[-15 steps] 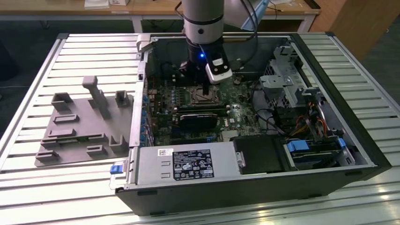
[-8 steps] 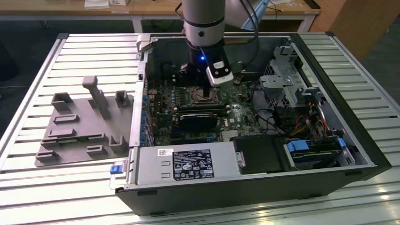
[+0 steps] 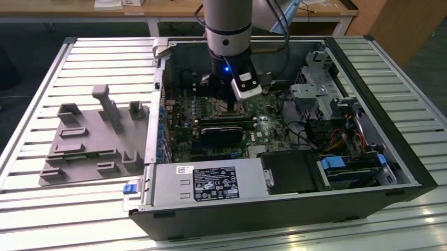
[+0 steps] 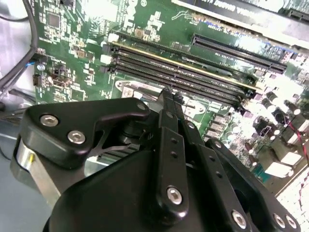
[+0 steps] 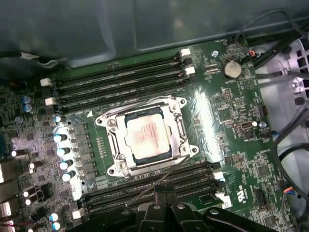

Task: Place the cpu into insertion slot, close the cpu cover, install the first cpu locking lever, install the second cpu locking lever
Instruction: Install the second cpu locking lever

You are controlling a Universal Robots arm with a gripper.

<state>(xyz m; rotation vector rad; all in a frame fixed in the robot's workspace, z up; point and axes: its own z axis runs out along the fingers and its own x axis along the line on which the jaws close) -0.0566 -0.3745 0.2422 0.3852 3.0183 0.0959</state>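
We see an open computer case [image 3: 279, 209] lying on a table [image 3: 42, 209] made of pale metal slats. The robot arm [image 3: 227, 26] comes straight down into the far middle part of the case. Its gripper [image 3: 229, 102] hangs just over the green circuit board [image 3: 188, 141].

In the first wrist view, the cpu [image 5: 147, 140] sits in the insertion slot [image 5: 179, 140]. Its pale shiny face looks up at us through the square window of the cpu cover [image 5: 116, 133]. The cover lies flat around the chip, so it looks closed. Thin metal levers run along the sides of the slot. One thin wire lever [image 5: 164, 175] slants from the slot's corner toward the gripper [image 5: 166, 203], which shows as a dark shape just beside the slot. The jaws are clenched, but we cannot tell if they grasp the wire.

Long dark memory slots [image 5: 120, 77] lie on both sides of the slot. A round coin battery [image 5: 231, 69] sits well apart from it.

In the second wrist view, the black gripper body [image 4: 145, 169] covers the slot, and more long card slots [image 4: 193, 72] run past it.

In the exterior view, a black card [image 3: 220, 133] lies just nearer than the gripper. A grey tray [image 3: 91, 141] with blocks stands on the table at the exterior view's left, right beside the case.
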